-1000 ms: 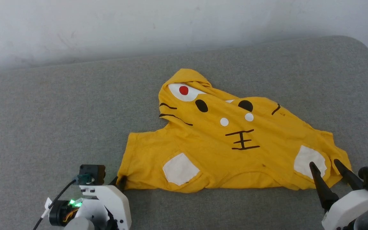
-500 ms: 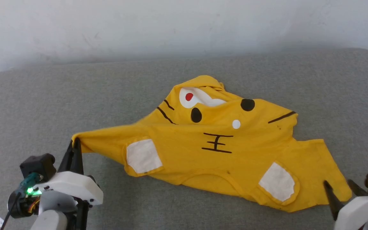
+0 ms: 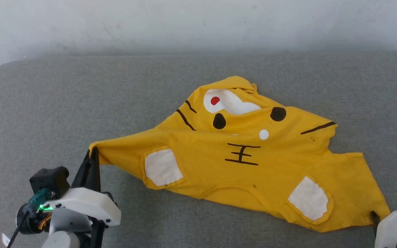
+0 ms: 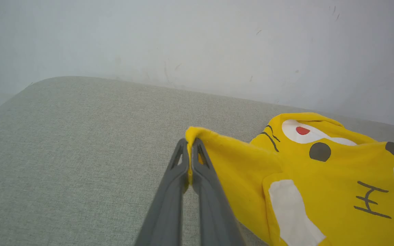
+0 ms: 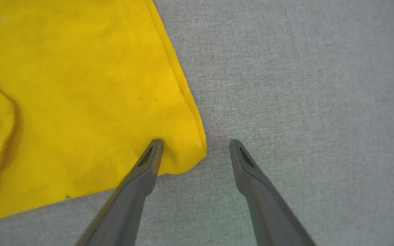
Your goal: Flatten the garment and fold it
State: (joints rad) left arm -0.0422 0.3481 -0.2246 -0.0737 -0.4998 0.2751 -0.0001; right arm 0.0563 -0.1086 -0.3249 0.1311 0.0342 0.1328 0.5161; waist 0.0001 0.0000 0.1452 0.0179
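The garment (image 3: 243, 162), a bright yellow T-shirt with a tiger face print and white patches, lies crumpled on the grey surface. My left gripper (image 3: 93, 155) is shut on the shirt's left corner and holds it drawn out to the left; the left wrist view shows the yellow cloth (image 4: 238, 171) pinched between the shut fingers (image 4: 169, 191) at my left gripper (image 4: 191, 150). My right gripper (image 5: 195, 145) stands open over the shirt's lower right corner (image 5: 186, 150), one finger on the cloth, the other on the bare surface. In the head view one of its fingertips (image 3: 374, 216) touches that corner.
The grey fabric surface (image 3: 64, 103) runs wide on all sides of the shirt, with a rounded far left corner. A pale wall (image 3: 198, 24) stands behind it.
My left gripper has shut on the shirt's left corner and pulled it out to the left, stretching the cloth. The head camera has shifted. My right gripper has sunk lower in the picture.
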